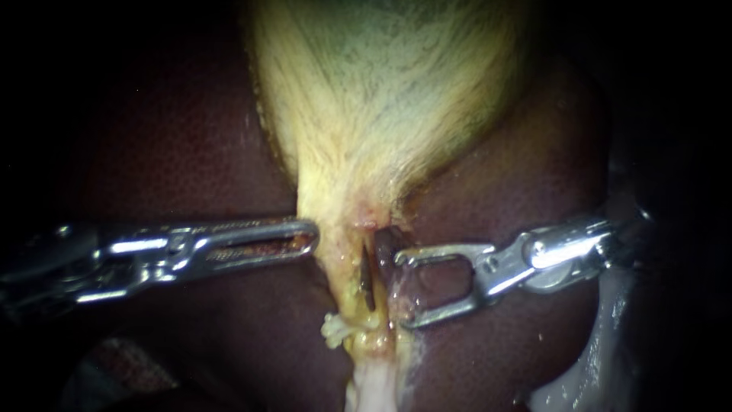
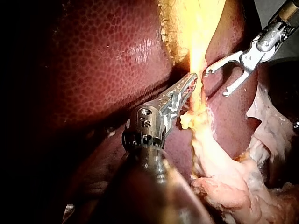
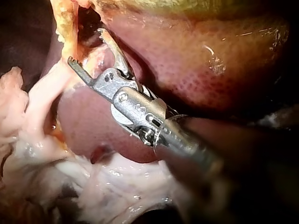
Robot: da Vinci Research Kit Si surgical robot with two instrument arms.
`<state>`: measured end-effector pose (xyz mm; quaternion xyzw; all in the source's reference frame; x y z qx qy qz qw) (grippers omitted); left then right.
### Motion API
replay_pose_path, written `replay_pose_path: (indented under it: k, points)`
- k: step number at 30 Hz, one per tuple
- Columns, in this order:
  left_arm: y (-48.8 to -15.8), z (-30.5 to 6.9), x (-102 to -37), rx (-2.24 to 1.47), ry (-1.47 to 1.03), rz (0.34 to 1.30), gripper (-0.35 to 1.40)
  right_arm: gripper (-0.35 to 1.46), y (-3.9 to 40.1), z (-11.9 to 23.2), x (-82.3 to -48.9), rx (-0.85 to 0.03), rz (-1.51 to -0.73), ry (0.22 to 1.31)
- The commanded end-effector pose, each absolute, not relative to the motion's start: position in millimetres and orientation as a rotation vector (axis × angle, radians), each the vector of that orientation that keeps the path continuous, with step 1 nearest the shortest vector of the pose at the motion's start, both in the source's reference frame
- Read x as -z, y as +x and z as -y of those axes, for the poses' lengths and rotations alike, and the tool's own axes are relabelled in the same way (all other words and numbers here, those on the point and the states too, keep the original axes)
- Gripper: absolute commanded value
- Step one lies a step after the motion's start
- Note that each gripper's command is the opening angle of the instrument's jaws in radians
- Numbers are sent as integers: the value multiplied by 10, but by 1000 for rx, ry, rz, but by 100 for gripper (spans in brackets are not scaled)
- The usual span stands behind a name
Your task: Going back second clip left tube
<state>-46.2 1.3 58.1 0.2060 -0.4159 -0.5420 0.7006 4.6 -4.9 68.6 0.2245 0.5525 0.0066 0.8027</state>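
The pale yellow gallbladder (image 1: 381, 91) narrows to a neck between dark liver lobes. Below the neck runs a yellowish tube (image 1: 352, 286) with a dark streak along it. My left instrument (image 1: 309, 236) comes in from the left, its jaws shut on the edge of the gallbladder's neck; in the left wrist view its tip (image 2: 192, 84) meets the yellow strand. My right instrument (image 1: 398, 291) stands just right of the streak, jaws open and empty. It shows open in the right wrist view (image 3: 86, 46) and in the left wrist view (image 2: 217, 83) too.
Dark red liver (image 1: 191, 152) lies on both sides of the gallbladder. Pale frayed tissue (image 1: 374, 381) hangs below the tube, and whitish tissue (image 1: 602, 358) lies under my right instrument's shaft. A small yellow tag (image 1: 335, 329) sticks out beside the tube.
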Motion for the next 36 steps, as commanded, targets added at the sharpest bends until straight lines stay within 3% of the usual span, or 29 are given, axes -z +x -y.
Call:
replay_pose_path:
  k: [1,10,23,36]
  points:
    - [-462,-13,-582,1207,459,926,-35,60,42,47,-684,-8,-1183,476]
    - [-467,-14,-593,1207,454,927,-35,60,27,44,-670,36,-1193,452]
    - [-506,-7,-629,1201,445,915,-35,60,25,48,-665,40,-1193,447]
    - [-515,-5,-634,1197,447,913,-35,60,24,48,-663,40,-1193,448]
